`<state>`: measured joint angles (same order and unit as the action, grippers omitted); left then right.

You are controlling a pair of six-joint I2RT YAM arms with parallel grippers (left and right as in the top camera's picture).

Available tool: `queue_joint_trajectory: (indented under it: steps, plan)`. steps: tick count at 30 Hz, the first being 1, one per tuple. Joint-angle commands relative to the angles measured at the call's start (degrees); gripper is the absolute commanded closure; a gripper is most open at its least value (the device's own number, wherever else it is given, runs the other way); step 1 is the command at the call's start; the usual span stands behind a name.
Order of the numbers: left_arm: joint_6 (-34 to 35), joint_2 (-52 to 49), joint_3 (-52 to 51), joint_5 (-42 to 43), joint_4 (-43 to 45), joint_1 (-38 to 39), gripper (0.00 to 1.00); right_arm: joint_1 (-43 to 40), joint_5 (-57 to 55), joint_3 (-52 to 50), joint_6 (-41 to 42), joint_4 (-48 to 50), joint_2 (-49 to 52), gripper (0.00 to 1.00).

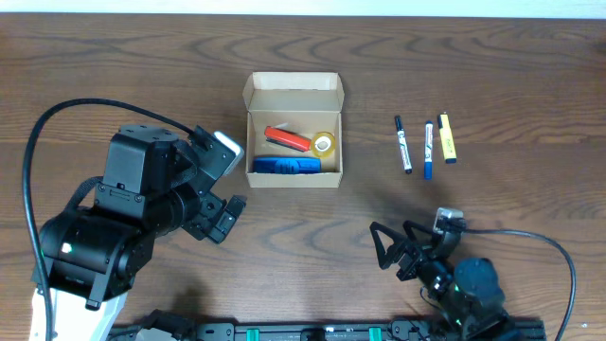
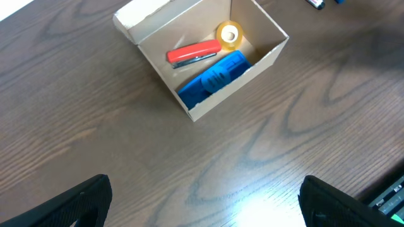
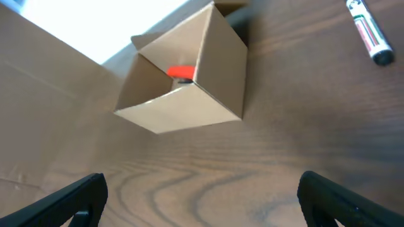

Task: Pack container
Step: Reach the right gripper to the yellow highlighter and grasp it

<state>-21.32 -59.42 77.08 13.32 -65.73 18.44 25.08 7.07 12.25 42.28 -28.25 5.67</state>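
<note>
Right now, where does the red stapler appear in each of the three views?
Overhead: the red stapler lies near the picture's centre, inside the container, left of the tape roll.
Left wrist: upper middle, inside the container, lower left of the tape roll.
Right wrist: only a red bit shows over the container's rim, upper left of centre.
Shared landmark: the container, seen in all three views.

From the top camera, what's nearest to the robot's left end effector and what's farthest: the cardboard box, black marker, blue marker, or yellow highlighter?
Starting from the left end effector:
1. cardboard box, close by, up and to its right.
2. black marker, leftmost pen.
3. blue marker, middle pen.
4. yellow highlighter, rightmost pen, farthest.
</note>
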Motion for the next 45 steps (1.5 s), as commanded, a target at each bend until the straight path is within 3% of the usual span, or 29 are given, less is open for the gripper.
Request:
queue_joint_trajectory:
  steps: [1, 15, 24, 31, 34, 45]
  plan:
    - [-1.0, -0.1, 1.1, -0.2, -0.2, -0.2, 0.05, -2.3, 2.5, 7.0, -5.0, -1.5, 7.6, 0.01]
    - [-1.0, -0.1, 1.1, -0.2, -0.2, -0.2, 0.05, -14.6, -2.5, 31.6, -28.2, -2.6, 49.6, 0.01]
    - [-1.0, -0.1, 1.1, -0.2, -0.1, -0.2, 0.05, -28.8, -6.9, 42.0, -32.2, -1.4, 70.8, 0.01]
    - [-1.0, -0.1, 1.1, -0.2, -0.2, -0.2, 0.05, -34.1, -7.1, 43.3, -41.0, -0.4, 78.8, 0.01]
    - [-1.0, -0.1, 1.1, -0.2, -0.2, -0.2, 0.05, -34.5, -8.8, 43.3, -43.6, 1.0, 80.8, 0.06]
    - [-1.0, -0.1, 1.1, -0.2, -0.2, -0.2, 0.05, -35.9, -10.9, 43.3, -44.1, 10.6, 91.2, 0.12]
